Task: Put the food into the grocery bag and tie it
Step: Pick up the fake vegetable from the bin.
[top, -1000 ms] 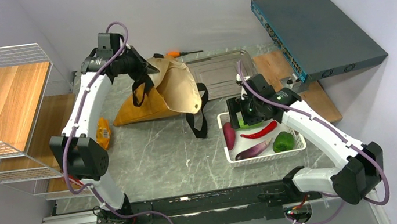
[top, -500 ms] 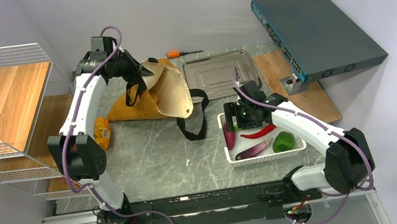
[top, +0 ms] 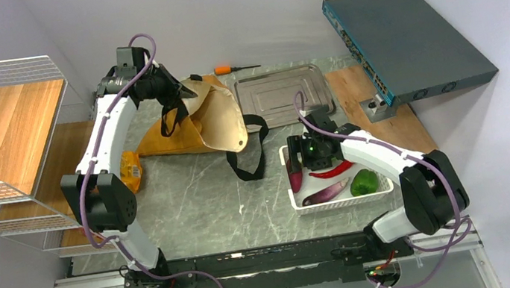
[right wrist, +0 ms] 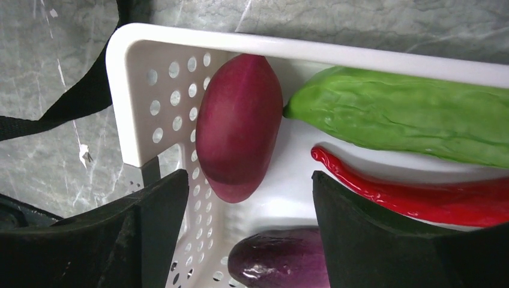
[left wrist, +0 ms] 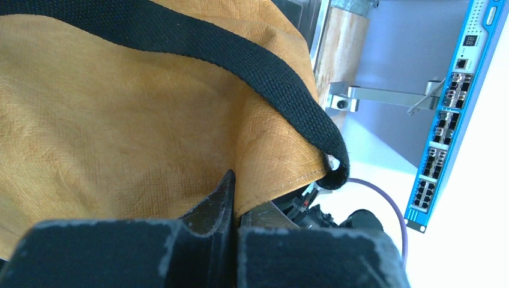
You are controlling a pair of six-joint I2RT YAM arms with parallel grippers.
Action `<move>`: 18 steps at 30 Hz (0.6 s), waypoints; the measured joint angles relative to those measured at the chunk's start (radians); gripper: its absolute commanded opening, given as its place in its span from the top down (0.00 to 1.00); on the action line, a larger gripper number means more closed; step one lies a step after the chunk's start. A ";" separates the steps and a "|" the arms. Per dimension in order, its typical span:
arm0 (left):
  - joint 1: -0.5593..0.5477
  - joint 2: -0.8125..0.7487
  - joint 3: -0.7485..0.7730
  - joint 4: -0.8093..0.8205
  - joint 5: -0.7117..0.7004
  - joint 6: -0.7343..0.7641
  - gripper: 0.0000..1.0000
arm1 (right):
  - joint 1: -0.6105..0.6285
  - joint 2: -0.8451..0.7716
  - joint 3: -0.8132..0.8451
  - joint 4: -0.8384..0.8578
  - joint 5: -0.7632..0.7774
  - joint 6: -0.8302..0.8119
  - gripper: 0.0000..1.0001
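Observation:
The mustard grocery bag (top: pixel 208 124) lies at the back left of the table, cream lining showing, black straps (top: pixel 248 156) trailing forward. My left gripper (top: pixel 181 92) is shut on its rim and holds it up; in the left wrist view the fabric (left wrist: pixel 150 138) is pinched between the jaws (left wrist: pixel 237 201) under a strap (left wrist: pixel 258 66). My right gripper (right wrist: pixel 249 180) hangs open over the magenta root (right wrist: pixel 240 126) at the left end of the white basket (right wrist: pixel 180 36). The root (top: pixel 294 175) lies free between the fingers.
The basket (top: pixel 386 189) also holds a green gourd (right wrist: pixel 408 120), red chili (right wrist: pixel 408 195), purple eggplant (right wrist: pixel 282 264) and green pepper (top: pixel 364 181). A yellow packet (top: pixel 133 170) lies by the left shelf (top: pixel 2 134). A metal tray (top: pixel 283 95), screwdriver (top: pixel 230 68) and blue device (top: pixel 403 40) sit at the back.
My right gripper has come down over the magenta root, its jaws narrowing a little. My left gripper has held the bag rim almost still.

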 measured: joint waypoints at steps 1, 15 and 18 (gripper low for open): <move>0.000 0.000 0.000 0.000 0.000 0.000 1.00 | 0.000 0.009 0.000 0.005 -0.008 0.000 0.23; -0.001 -0.007 -0.015 0.000 -0.001 0.003 1.00 | 0.000 0.087 0.000 0.061 -0.084 -0.003 0.31; -0.001 -0.008 -0.015 0.000 0.000 0.003 1.00 | 0.000 0.093 0.000 0.066 -0.097 -0.003 0.37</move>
